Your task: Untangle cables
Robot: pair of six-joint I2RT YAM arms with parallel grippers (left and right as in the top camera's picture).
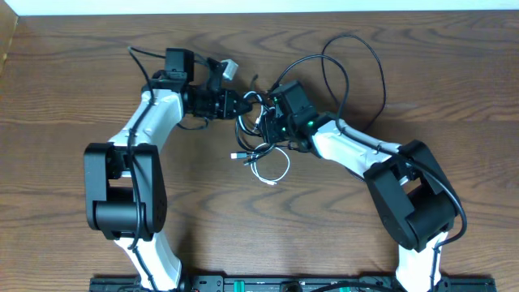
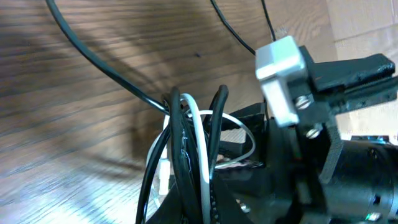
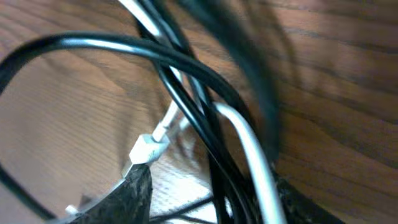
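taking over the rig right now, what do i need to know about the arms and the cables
Left gripper: shut on the cables at the knot.
Right gripper: fingers apart, bundle between them, no grip seen.
Cables: black and white crossed in one knot between the grippers. The white cable runs through it, and black loops trail off toward the far side.
Done: nothing separated yet.
Left: free each cable and lay them apart.

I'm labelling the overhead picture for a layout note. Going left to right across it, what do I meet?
Left arm's large black joint housing → small white-and-silver block on the left wrist → thin white cable loop → large thin black cable loop → right arm's large black joint housing.
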